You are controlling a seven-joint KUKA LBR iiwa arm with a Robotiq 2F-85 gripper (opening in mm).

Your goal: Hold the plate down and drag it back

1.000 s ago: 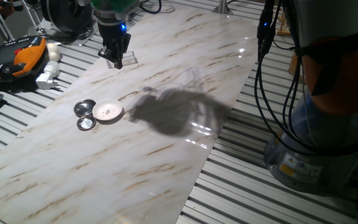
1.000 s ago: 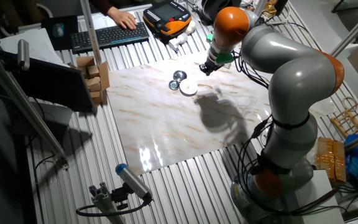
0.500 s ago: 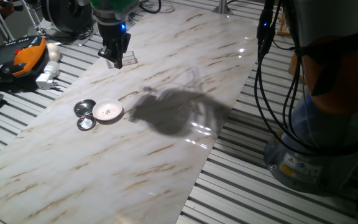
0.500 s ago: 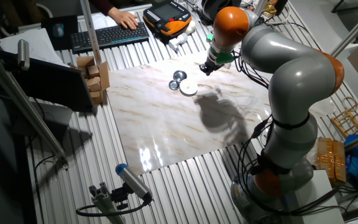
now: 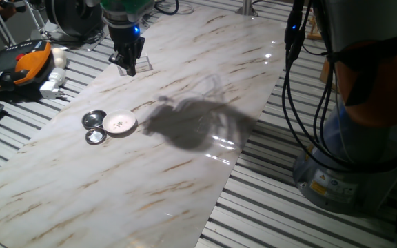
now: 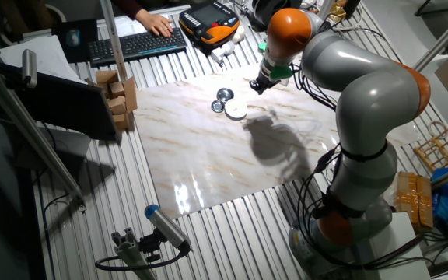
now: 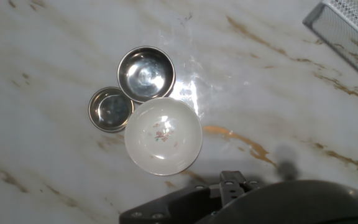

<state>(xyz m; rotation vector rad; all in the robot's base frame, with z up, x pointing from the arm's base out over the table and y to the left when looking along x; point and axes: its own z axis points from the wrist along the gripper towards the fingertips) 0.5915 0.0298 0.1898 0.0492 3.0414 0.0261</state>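
The plate (image 5: 120, 123) is a small white round dish with faint specks in its centre, lying on the marble board; it also shows in the other fixed view (image 6: 236, 110) and the hand view (image 7: 163, 135). Two shiny metal discs (image 5: 94, 119) (image 5: 96, 136) touch its left side; in the hand view they are the larger disc (image 7: 146, 73) and the smaller disc (image 7: 111, 109). My gripper (image 5: 130, 68) hovers above the board's far edge, well apart from the plate, with its fingers together and nothing in them. It also shows in the other fixed view (image 6: 258, 85).
A rectangular metal mesh basket stands near the gripper; part of it shows in the hand view. An orange pendant (image 5: 29, 62) and a white plug (image 5: 52, 84) lie left of the board. A keyboard (image 6: 134, 43), a person's hand (image 6: 159, 27) and boxes (image 6: 119, 97) are beyond it.
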